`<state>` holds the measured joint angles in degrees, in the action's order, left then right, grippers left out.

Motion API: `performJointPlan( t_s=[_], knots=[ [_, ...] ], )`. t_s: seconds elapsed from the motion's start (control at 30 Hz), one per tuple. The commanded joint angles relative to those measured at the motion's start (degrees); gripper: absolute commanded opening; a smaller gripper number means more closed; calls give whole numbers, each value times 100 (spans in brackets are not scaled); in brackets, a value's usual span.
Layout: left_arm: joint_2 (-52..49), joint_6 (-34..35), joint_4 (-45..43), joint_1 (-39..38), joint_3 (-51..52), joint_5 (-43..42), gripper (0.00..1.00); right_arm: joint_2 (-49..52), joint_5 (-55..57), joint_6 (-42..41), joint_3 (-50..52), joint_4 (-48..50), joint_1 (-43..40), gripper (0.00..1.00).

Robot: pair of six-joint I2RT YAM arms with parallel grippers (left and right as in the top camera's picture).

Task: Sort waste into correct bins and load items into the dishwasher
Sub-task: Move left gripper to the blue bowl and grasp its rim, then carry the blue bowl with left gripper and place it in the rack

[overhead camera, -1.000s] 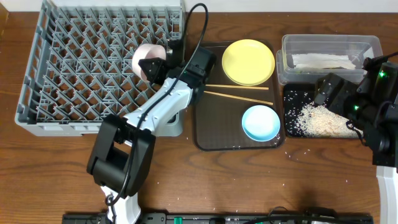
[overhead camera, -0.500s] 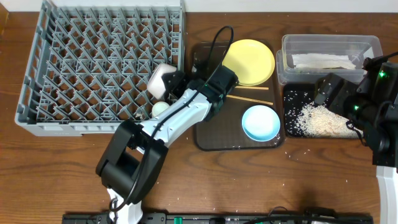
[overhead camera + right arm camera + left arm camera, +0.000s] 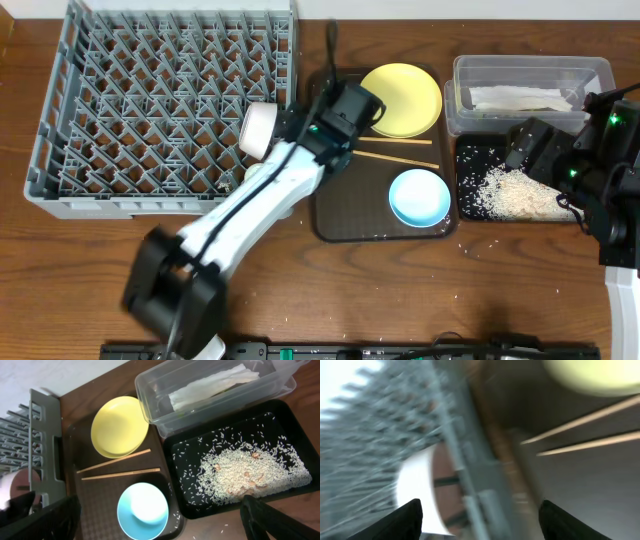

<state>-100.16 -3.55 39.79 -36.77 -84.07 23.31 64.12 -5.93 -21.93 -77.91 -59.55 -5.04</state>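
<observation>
Hanging at the right edge of the dish rack (image 3: 160, 100), white cup (image 3: 260, 128) lying just inside.
Stretched diagonally, left gripper (image 3: 480, 512) spread wide and empty; right gripper (image 3: 160, 510) likewise, above rice (image 3: 245, 472). Wrapper (image 3: 210, 387) print unreadable.

L arm (image 3: 250, 200): runs diag. from lower left of overhead frame up to top centre, white link stretched out, base end blurred, dark wrist at the top end. L gripper (image 3: 479, 522): jaws spread wide, dark fingertips (image 3: 402, 521) in both bottom corners of wrist view, whole view smeared. R arm (image 3: 590, 170): dark, bunched at right edge of overhead, mid-height. R gripper (image 3: 160, 520): jaws wide apart too, tips in bottom corners of its wrist view.
</observation>
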Motion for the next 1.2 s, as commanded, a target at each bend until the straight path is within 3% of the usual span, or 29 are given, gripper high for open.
performJointPlan(
  t_s=[0.0, 0.13, 0.23, 0.37, 0.63, 1.0, 1.17],
  knots=[
    [291, 511, 74, -11, -138, -2457, 76, 9, 11, -52, -31, -9, -24, 99],
    [136, 1840, 155, -20, -28, -3484, 69, 9, 11, -52, -31, -11, -24, 99],
    [-83, 2844, 87, -35, 162, -3576, 67, 9, 11, -52, -31, -11, -24, 99],
    [-514, 3526, -269, -87, 404, -3580, 67, 9, 11, -52, -31, -9, -24, 99],
    [-1224, 3733, -835, -304, 413, -4181, 67, 9, 11, -52, -31, -11, -24, 99],
    [-1311, 3512, -994, -568, 415, -4041, 68, 9, 11, -52, -31, -11, -24, 99],
    [-1604, 3539, -1086, -791, 413, -3751, 59, 9, 11, -52, -31, -9, -24, 99]
  ],
)
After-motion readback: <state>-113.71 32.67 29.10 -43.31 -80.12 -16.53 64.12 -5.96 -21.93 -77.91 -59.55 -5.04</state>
